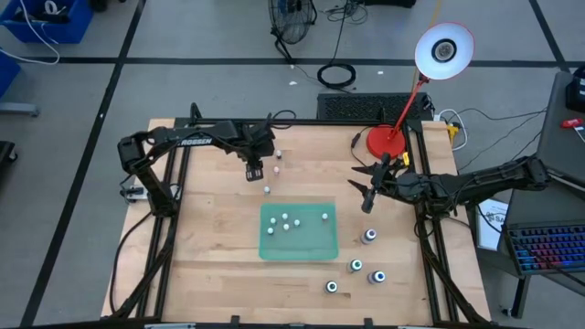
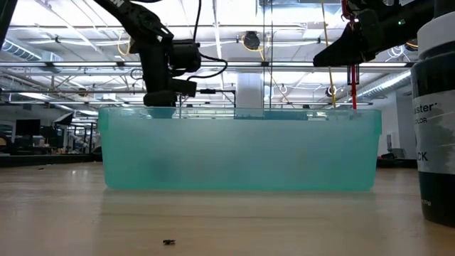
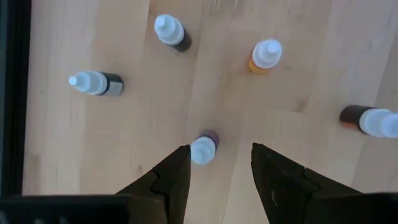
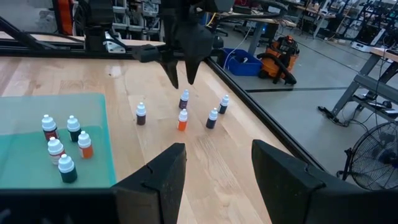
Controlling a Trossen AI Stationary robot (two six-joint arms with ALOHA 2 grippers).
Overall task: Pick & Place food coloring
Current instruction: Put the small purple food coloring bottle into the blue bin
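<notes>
Several tiny white-capped food coloring bottles stand upright on the wooden table at the far side (image 1: 275,169); in the right wrist view they show as a cluster (image 4: 182,120). Several more stand in the green translucent tray (image 1: 311,245). Bigger bottles with white tops (image 1: 368,237) stand right of and in front of the tray. My left gripper (image 1: 254,171) is open and points down over the cluster. Its fingers (image 3: 168,177) stand on either side of one dark bottle (image 3: 203,149), above it and not touching. My right gripper (image 1: 366,196) hovers open and empty, right of the tray's far corner.
A red desk lamp base (image 1: 386,140) stands at the far right. In the low view, the tray's near wall (image 2: 240,149) fills the middle and a large dark bottle (image 2: 437,107) stands close at the right. Bare wood lies left of the tray (image 1: 210,228).
</notes>
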